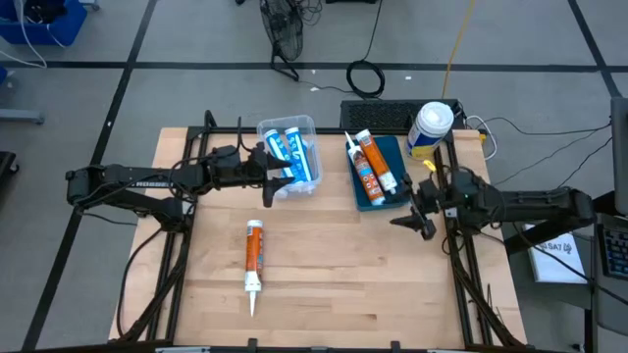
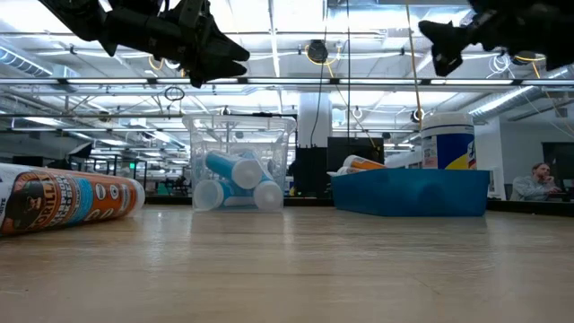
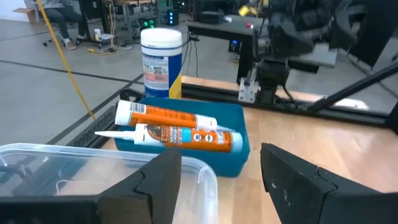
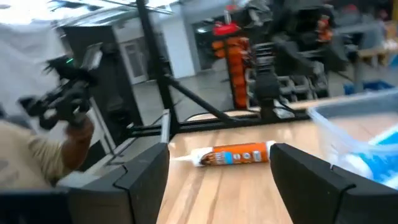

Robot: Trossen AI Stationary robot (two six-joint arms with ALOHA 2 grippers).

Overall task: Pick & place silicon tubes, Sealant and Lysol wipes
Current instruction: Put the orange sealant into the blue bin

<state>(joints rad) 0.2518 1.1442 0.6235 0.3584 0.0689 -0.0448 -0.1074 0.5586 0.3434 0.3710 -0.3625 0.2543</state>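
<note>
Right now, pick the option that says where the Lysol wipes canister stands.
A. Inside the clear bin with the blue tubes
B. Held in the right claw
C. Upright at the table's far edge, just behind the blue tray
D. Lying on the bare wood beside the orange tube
C: the Lysol wipes canister stands upright at the far edge just behind the blue tray, with no claw on it.

Overhead, table-level, two wrist views; all share table [image 1: 324, 265].

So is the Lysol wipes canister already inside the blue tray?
No, the Lysol wipes stand on the table's far edge just behind the blue tray, which holds two orange tubes.
</note>
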